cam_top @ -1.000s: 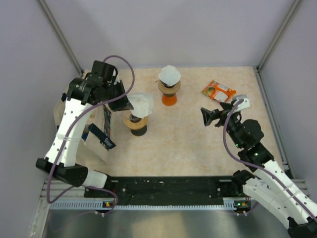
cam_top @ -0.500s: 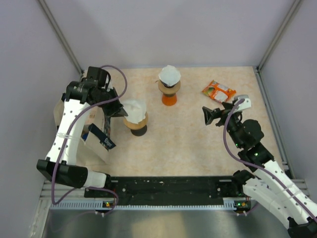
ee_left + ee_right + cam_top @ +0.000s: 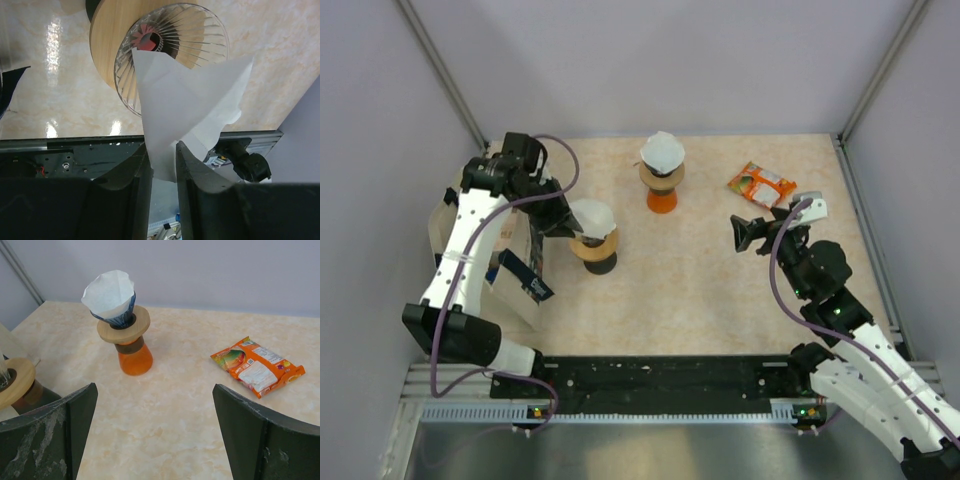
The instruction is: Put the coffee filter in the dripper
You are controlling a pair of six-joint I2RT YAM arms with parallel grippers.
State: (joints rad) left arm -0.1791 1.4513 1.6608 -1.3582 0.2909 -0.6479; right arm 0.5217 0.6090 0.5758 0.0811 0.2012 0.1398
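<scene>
A white paper coffee filter (image 3: 190, 100) (image 3: 592, 215) stands with its tip inside the clear ribbed dripper (image 3: 200, 30) (image 3: 594, 245), which has a wooden collar and sits on a dark base. My left gripper (image 3: 162, 160) (image 3: 557, 222) is at the filter's left rim. Its jaws stand slightly apart, with the filter's edge loose in the gap between them. My right gripper (image 3: 155, 435) (image 3: 748, 233) hangs wide open over bare table at the right, holding nothing.
A second dripper with a filter in it sits on an orange carafe (image 3: 662, 175) (image 3: 125, 335) at the back centre. An orange snack packet (image 3: 761, 184) (image 3: 257, 365) lies back right. A white container stands at the left edge under my left arm.
My left gripper lowered the filter into the dripper, and its jaws have parted from a tight pinch. The right arm has not moved.
</scene>
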